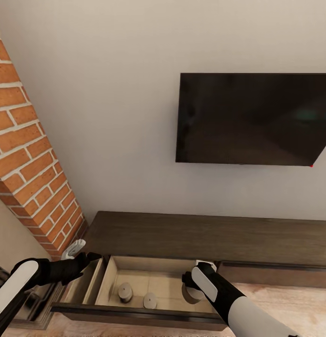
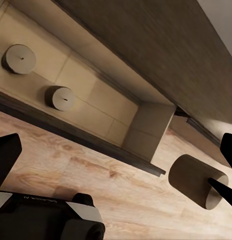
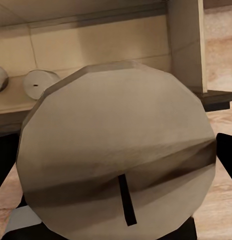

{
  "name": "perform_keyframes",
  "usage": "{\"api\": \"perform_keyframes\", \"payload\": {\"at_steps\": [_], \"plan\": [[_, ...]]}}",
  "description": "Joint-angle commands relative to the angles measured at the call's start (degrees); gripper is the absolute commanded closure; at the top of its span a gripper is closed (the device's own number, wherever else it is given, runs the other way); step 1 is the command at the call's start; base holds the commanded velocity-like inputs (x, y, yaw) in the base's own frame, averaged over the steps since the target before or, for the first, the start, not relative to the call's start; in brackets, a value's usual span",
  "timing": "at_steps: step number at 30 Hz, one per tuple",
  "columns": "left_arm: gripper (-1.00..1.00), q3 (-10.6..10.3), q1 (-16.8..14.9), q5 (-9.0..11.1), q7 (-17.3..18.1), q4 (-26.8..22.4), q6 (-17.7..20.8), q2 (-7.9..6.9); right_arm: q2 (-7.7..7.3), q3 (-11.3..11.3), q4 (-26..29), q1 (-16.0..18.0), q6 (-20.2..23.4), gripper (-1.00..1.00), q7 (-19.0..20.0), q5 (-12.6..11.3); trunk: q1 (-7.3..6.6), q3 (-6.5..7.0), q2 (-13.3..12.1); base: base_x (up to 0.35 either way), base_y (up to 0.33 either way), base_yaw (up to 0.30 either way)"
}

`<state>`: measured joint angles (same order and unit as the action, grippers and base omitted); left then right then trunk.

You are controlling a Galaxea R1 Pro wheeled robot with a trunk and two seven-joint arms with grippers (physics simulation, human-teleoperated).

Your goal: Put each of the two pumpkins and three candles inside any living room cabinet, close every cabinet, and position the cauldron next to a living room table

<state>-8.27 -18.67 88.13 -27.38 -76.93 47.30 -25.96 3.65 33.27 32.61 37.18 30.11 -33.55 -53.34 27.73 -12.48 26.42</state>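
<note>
My right pincer (image 1: 195,286) grips a candle (image 3: 116,165) over the open cabinet (image 1: 205,236) drawer (image 1: 135,312) holding two candles (image 1: 125,292), left pincer (image 1: 85,259) wide beside it.

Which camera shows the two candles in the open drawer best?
The left wrist view: both candles sit unobstructed on the drawer floor. The head view shows them small; the right wrist view glimpses them behind another candle.

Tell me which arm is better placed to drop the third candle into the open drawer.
Right. The right gripper holds a candle over the open drawer where two candles sit; the left gripper hangs at the drawer's left end.
</note>
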Motion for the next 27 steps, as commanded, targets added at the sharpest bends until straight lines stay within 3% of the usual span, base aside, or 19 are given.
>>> {"api": "perform_keyframes", "payload": {"at_steps": [1, 27], "plan": [[-1.00, -0.08, -0.05, 0.58, -0.57, -0.04, -0.03, -0.05, -0.04, 0.34, 0.11, 0.07, 0.06, 1.00, -0.43, -0.40, 0.03, -0.11, 0.11, -0.026, 0.000, 0.000], [-1.00, -0.02, -0.05, 0.42, -0.57, 0.02, -0.08, -0.26, -0.04, 0.31, 0.20, 0.07, -0.22, 1.00, 0.68, -0.36, 0.03, -0.11, 0.11, 0.017, 0.008, -0.045]]}}
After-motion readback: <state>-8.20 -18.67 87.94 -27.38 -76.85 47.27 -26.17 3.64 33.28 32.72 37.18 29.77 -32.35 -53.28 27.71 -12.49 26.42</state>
